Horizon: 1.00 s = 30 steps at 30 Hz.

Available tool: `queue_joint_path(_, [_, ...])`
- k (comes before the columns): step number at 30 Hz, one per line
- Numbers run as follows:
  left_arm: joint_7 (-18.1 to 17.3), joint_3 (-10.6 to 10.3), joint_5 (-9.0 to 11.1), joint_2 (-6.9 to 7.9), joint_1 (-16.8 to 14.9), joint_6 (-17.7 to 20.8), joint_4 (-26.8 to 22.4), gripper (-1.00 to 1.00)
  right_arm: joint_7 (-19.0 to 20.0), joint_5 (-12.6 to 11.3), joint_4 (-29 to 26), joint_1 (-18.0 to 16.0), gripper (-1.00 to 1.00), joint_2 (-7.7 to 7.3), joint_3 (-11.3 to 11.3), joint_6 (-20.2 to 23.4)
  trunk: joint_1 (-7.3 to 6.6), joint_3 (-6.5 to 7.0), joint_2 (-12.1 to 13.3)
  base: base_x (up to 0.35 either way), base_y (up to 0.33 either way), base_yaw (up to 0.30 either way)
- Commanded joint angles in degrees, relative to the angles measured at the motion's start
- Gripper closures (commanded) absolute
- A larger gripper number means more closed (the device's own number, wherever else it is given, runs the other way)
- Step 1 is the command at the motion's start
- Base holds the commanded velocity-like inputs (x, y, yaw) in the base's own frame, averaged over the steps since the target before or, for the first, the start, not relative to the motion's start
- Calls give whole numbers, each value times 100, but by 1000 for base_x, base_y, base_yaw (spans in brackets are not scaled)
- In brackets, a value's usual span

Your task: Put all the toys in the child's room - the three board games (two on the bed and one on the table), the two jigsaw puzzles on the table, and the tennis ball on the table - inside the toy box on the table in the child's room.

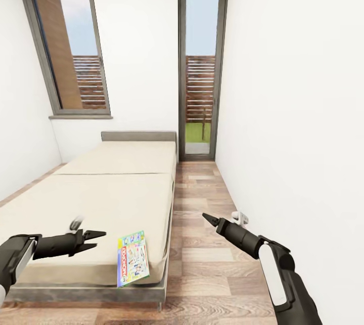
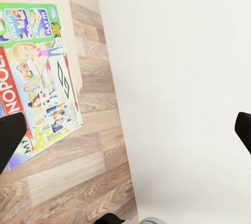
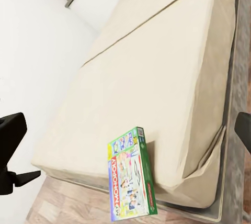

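Note:
One board game [image 1: 133, 258], a white-blue printed box with a green edge, lies flat on the near right corner of the bed [image 1: 111, 188], its near end sticking out over the mattress edge. It is also in the left wrist view [image 2: 39, 88] and the right wrist view [image 3: 130, 179]. My left gripper [image 1: 97, 241] hovers open over the mattress just left of the box, holding nothing. My right gripper [image 1: 208, 218] hangs open and empty over the floor to the box's right. The toy box, table, jigsaw puzzles and tennis ball are out of view.
A strip of wood floor [image 1: 197, 244] runs between the bed and the white right wall [image 1: 293, 137]. A glass door [image 1: 201, 72] and a window [image 1: 71, 46] close the far end.

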Motion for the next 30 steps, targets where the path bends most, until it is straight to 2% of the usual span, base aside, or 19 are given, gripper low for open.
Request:
queue_joint_path(1, [-14,2,20,9,-3,52,0,-100,20,-7,-27,-5,-100,8,-17,42,22,-25,-45,0,0,0])
queue_joint_path(10, [-32,2,7,38,-4,47,117,-100,30,-13,-348,39,-100,16,-2,54,220,-186,-405,0,0,0])
queue_joint_path(15, [-33,2,4,45,-4,41,157,-100,38,-21,-621,69,-100,0,294,45,330,-276,-606,0,0,0])
queue_joint_path(18, [-33,2,3,47,-4,28,164,-100,35,-25,-997,63,-100,2,615,48,395,-330,-726,0,0,0])
queue_joint_path(22, [-34,2,3,47,-4,16,167,-100,19,-26,-1222,60,-100,11,971,77,483,-402,-887,0,0,0])
queue_joint_path(26, [-34,2,3,44,-4,1,167,-100,-2,-27,-1277,60,-100,17,1134,163,571,-474,-1047,0,0,0])
queue_joint_path(30, [-34,2,3,40,-4,-6,168,-100,-9,-26,-1289,59,-100,12,1159,186,659,-545,-1208,0,0,0])
